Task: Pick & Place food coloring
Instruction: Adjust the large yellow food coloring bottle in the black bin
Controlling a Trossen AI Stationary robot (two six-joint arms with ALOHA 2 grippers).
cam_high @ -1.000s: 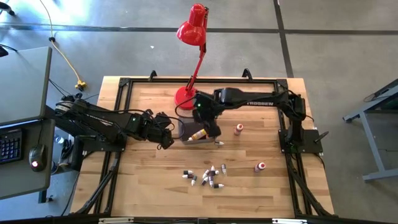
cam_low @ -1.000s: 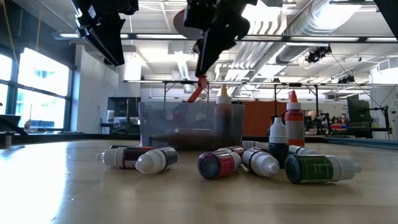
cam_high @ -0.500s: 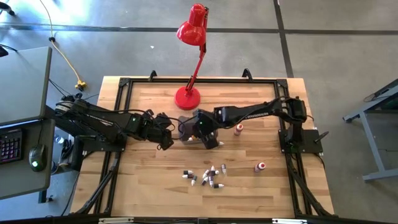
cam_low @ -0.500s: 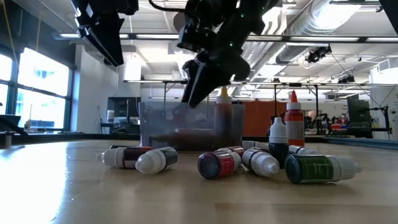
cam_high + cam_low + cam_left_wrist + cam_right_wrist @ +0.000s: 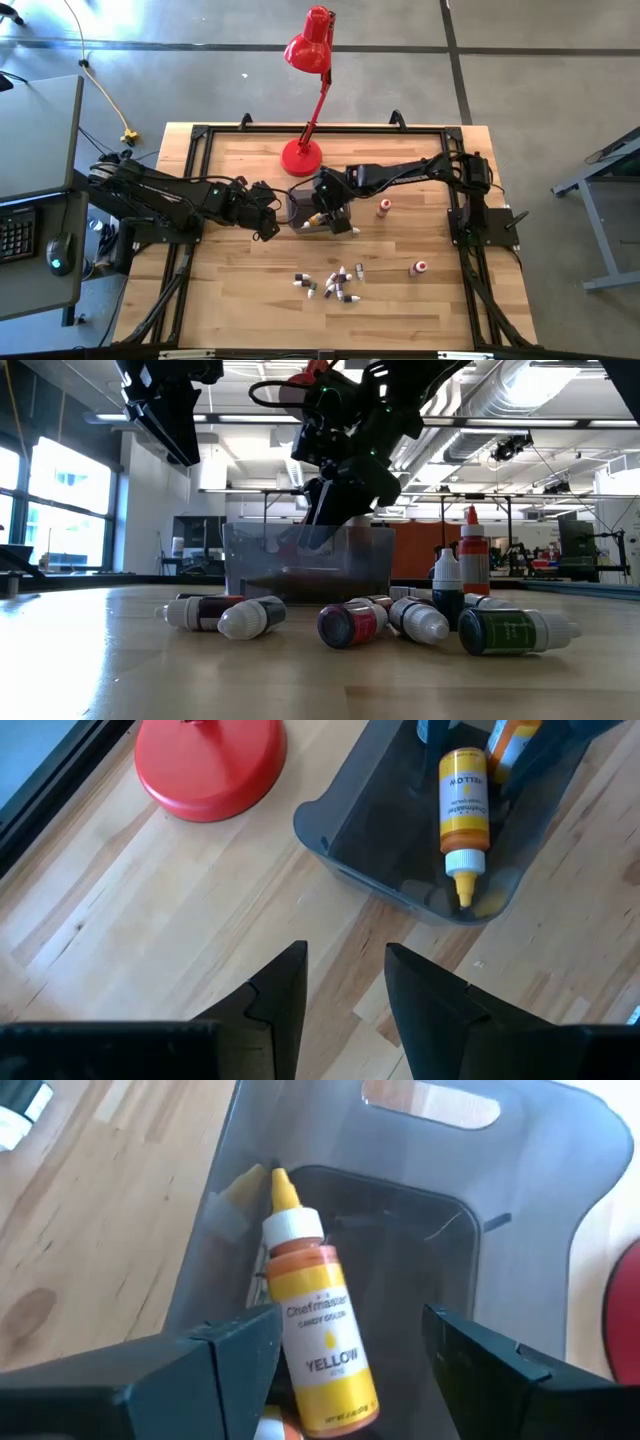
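Your right gripper [image 5: 330, 1370] hangs low over the grey tub [image 5: 301, 208] near the middle of the table [image 5: 240, 300], its two dark fingers [image 5: 170, 1375] spread wide and holding nothing. A yellow food coloring bottle [image 5: 312, 1320] lies on its side on the tub floor between those fingers, free of both, orange collar and pointed yellow tip aimed at one end wall. In the left wrist view you see the same bottle [image 5: 464, 810] flat in the tub [image 5: 360, 860], tip almost at the wall, with a second orange-labelled bottle [image 5: 510, 738] partly hidden beside it.

Your left gripper [image 5: 343, 990] waits over bare wood just beside the tub, fingers parted and empty, with the red lamp base [image 5: 210, 765] off to one side. From above, that lamp [image 5: 305, 60] stands at the back of the table, behind the tub.

Most of your food coloring is still out on the wood. A loose cluster of small bottles [image 5: 330, 283] lies toward the front of the table, well apart from the tub; the low view shows most of them tipped over, among them a white-capped one [image 5: 225, 615], a dark red one [image 5: 350, 625] and a green one [image 5: 510, 630]. Two red bottles stand upright on the right side, one [image 5: 384, 207] near the tub, the other [image 5: 419, 268] farther forward.
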